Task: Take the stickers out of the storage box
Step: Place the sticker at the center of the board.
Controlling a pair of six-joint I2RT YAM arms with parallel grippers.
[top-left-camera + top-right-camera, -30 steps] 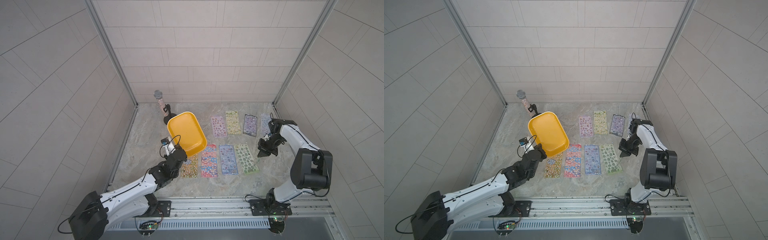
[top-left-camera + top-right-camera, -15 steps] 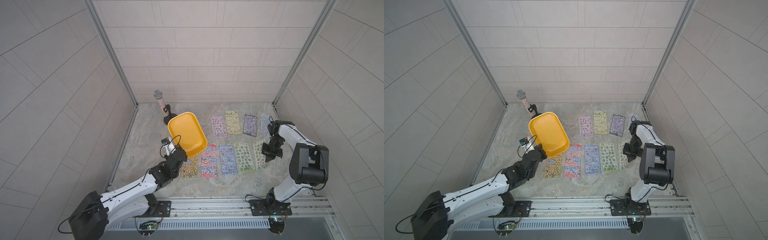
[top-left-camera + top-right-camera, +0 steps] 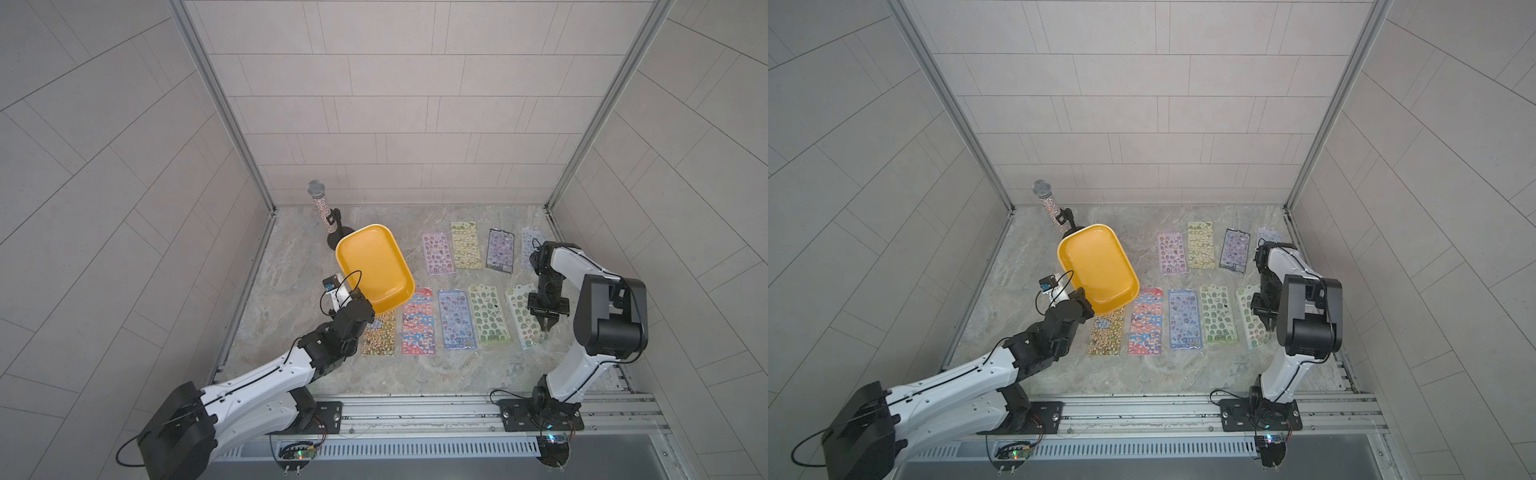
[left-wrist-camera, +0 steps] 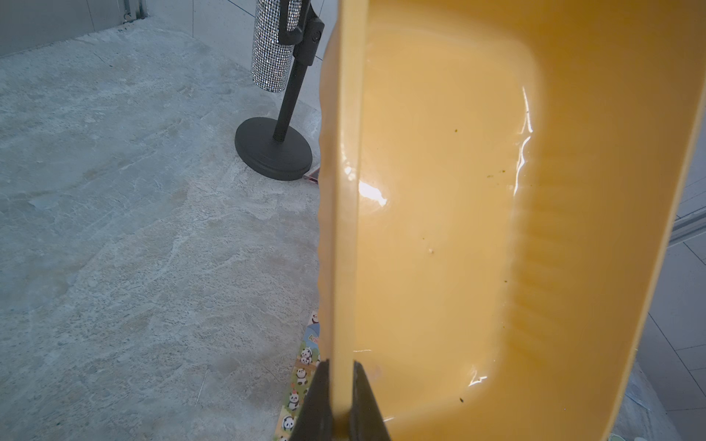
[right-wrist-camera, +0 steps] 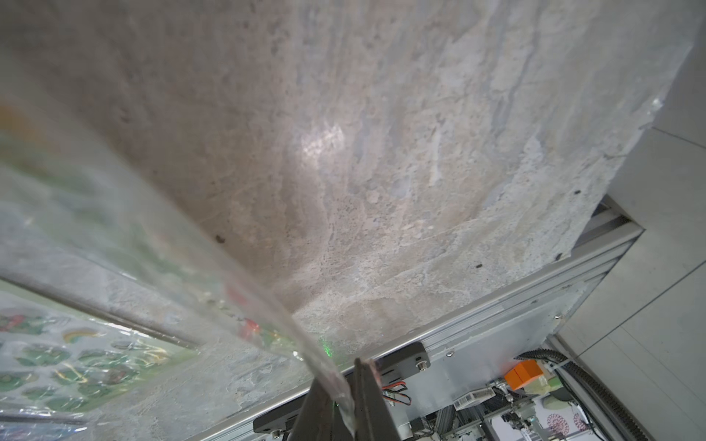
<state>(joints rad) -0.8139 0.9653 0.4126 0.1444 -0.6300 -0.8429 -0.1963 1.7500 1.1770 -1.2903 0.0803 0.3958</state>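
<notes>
My left gripper (image 3: 365, 305) is shut on the rim of the yellow-orange storage box (image 3: 374, 266), holding it tilted up over the floor; the left wrist view shows the storage box (image 4: 458, 229) with nothing in it. Several stickers lie in two rows on the floor, among them a red sheet (image 3: 417, 322) and a blue one (image 3: 456, 319). A pale green sheet (image 3: 524, 316) lies at the right end of the front row. My right gripper (image 3: 544, 326) stands at its near end, jaws a little apart, with the edge of that sheet (image 5: 267, 324) still between them.
A glittery microphone (image 3: 322, 203) on a black stand rises at the back left, just behind the storage box. Tiled walls close in the left, back and right sides. A metal rail (image 3: 415, 409) with both arm bases runs along the front edge.
My right gripper has carried the pale green sheet rightward off the other green sheet and laid it at the right end of the front row; its jaws have parted slightly. The left arm is still.
</notes>
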